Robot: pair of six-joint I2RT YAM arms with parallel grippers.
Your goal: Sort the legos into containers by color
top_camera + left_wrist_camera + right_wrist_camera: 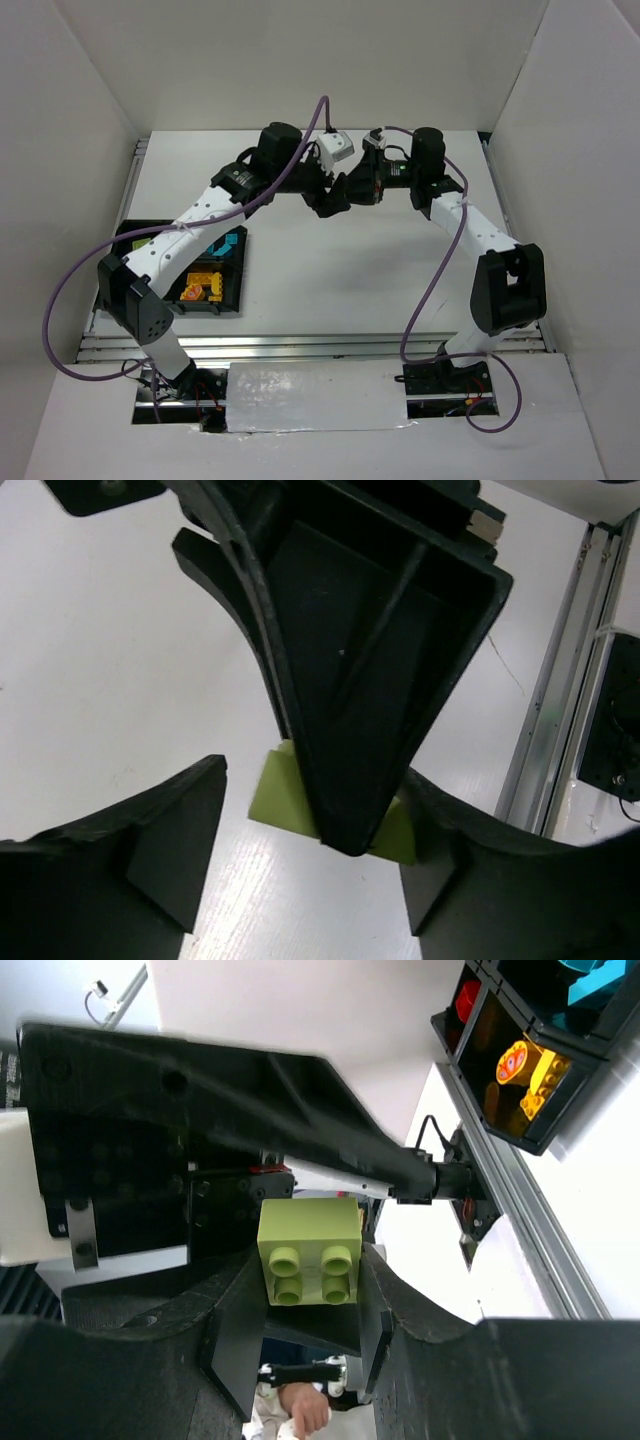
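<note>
while right jaws pinch lime brick, left arm half hides tray

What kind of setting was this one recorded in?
Most likely a lab robot test cell: a white table boxed in by plain white panels, a left arm and right arm bolted at its near edge, and a black tray holding toy bricks.

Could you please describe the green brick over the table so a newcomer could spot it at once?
Over the far middle of the white table, the left claw and the right claw meet. The green brick is pinched in the right one, four studs showing. It is the only brick in the air; the other bricks lie in the black tray at the left.
</note>
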